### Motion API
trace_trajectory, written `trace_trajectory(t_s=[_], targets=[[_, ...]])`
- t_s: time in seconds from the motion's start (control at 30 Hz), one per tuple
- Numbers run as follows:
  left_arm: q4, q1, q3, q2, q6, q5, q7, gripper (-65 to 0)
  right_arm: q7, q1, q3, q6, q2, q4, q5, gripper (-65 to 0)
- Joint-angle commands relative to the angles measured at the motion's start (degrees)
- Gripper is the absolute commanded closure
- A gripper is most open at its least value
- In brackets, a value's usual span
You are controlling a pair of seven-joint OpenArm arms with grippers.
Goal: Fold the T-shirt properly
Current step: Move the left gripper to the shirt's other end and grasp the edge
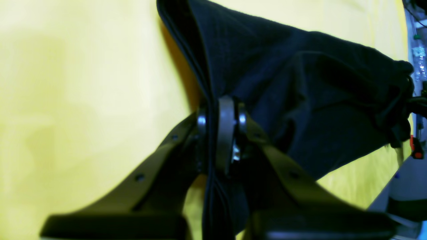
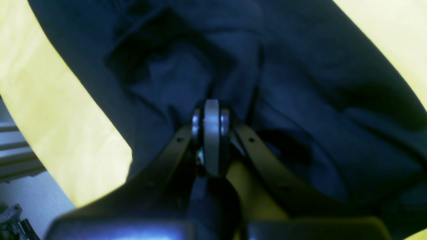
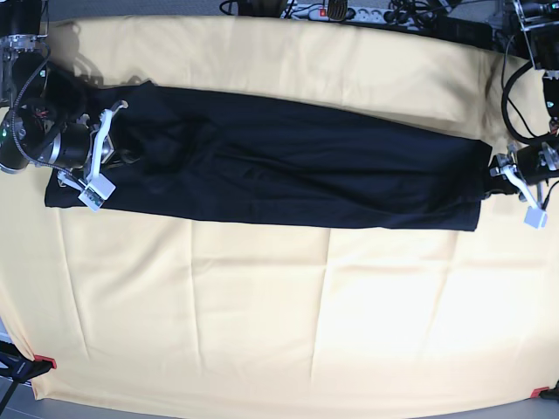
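Observation:
The black T-shirt (image 3: 297, 175) lies as a long, loosely wrinkled band across the far half of the table. In the base view my right gripper (image 3: 120, 153) is at the shirt's left end and my left gripper (image 3: 494, 171) is at its right end. Up close, the left gripper (image 1: 222, 123) is shut with a seamed edge of the T-shirt (image 1: 283, 83) pinched between its fingers, and fabric hangs below them. The right gripper (image 2: 210, 126) is shut too. Folds of the T-shirt (image 2: 300, 100) bunch and converge at its tips.
A pale yellow cloth (image 3: 262, 305) covers the whole table under the shirt. Cables and a power strip (image 3: 349, 12) run along the back edge. Red clamps (image 3: 44, 360) hold the cloth at the front corners. A metal frame rail (image 2: 16, 160) shows beside the table edge.

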Motion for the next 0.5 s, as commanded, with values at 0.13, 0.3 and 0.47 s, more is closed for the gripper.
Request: trace_trajectory(t_s=[0.13,0.3,0.47], targets=[[0.76,-1.27,-0.61,-4.70,-0.07,-0.02,-1.07,0.0,1.29,0.79,0.66,0.28,1.14,0.68,1.31,0.0],[0.76,-1.27,-0.61,-7.67,-0.07,-0.04,-0.74,0.0,1.29,0.76,0.66,0.28,1.11,0.68,1.31,0.0],[0.79,-1.29,-0.61,-8.79,-0.17,-6.10,2.73,0.0,1.31,0.76,0.66,0.28,1.09,0.68,1.33,0.0]])
